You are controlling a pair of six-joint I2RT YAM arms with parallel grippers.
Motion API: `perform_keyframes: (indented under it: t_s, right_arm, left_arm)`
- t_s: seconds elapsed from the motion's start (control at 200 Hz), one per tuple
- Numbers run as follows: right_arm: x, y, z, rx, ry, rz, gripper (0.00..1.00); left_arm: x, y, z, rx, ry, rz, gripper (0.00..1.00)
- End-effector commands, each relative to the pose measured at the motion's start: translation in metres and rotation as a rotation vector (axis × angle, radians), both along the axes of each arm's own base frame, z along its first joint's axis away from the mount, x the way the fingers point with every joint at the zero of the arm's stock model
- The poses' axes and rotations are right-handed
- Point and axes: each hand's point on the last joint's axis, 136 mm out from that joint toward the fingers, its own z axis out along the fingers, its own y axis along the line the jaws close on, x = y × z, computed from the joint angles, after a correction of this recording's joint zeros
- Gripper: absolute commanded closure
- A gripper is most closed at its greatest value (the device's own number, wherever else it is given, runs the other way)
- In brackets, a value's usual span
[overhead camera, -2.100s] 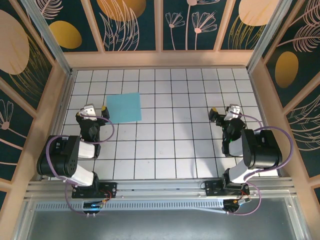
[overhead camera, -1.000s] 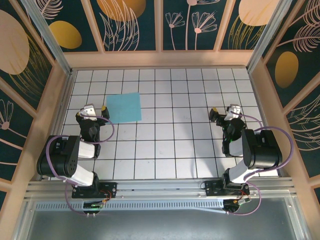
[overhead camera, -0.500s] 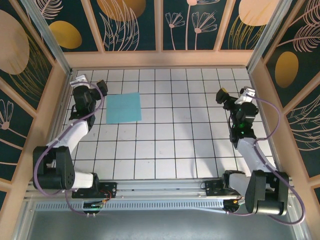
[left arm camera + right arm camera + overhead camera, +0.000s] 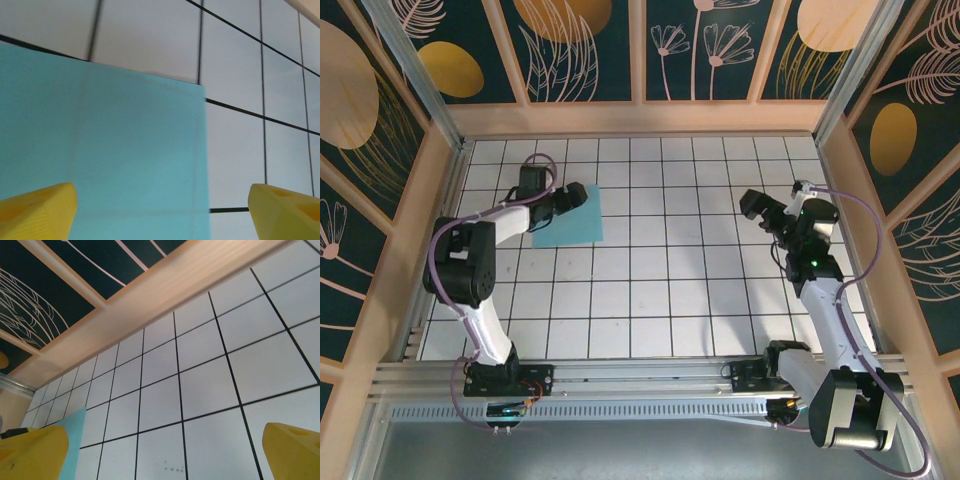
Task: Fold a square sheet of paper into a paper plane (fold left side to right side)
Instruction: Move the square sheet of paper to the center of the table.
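Square sheet of paper (image 4: 570, 228) lies flat on the white tiled table (image 4: 670, 290), upper left of the top view. You've got the left gripper (image 4: 570, 197) over the sheet's far edge, toward its right corner. Can't tell from above whether it touches the paper.

In the left wrist view the sheet (image 4: 125, 150) fills the left and lower part of the frame, w/ one corner near the upper middle. The left gripper (image 4: 160, 212) is spread wide w/ nothing pinched. One yellow finger (image 4: 37, 210) sits at lower left over the paper. The other is at lower right over bare tile, past the sheet's right edge.

Your right gripper (image 4: 760, 210) is at mid right of the top view, well apart from the sheet, above bare tiles. Its wrist view shows the right gripper (image 4: 162, 452) also spread wide and holding nothing. The sheet (image 4: 74, 437) is just a sliver at lower left, beside one yellow finger.

Paper looks plain light turquoise-blue, unmarked, square, edges approx in line w/ the tile grid, no lifted corners. Left wrist view has faint lines near its right and lower edges; can't tell if they're creases or shadow.
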Motion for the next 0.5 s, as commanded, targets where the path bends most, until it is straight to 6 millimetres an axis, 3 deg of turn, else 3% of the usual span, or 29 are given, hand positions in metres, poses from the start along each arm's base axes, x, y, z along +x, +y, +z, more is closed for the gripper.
perform_keyframes:
  t_s: [0.0,0.17,0.495]
  right_arm:
    - [-0.001,0.008,0.011,0.03,0.005,0.026,0.01]
    - [0.0,0.01,0.009,0.008,0.021,0.036,0.01]
    - [0.002,0.008,0.006,-0.018,0.042,0.017,0.01]
  left_arm:
    - [0.001,-0.013,-0.015,-0.042,0.078,-0.026,0.15]
    - [-0.002,-0.02,-0.031,-0.043,0.117,-0.034,0.14]
    - [-0.045,-0.029,-0.063,-0.045,0.22,-0.035,0.16]
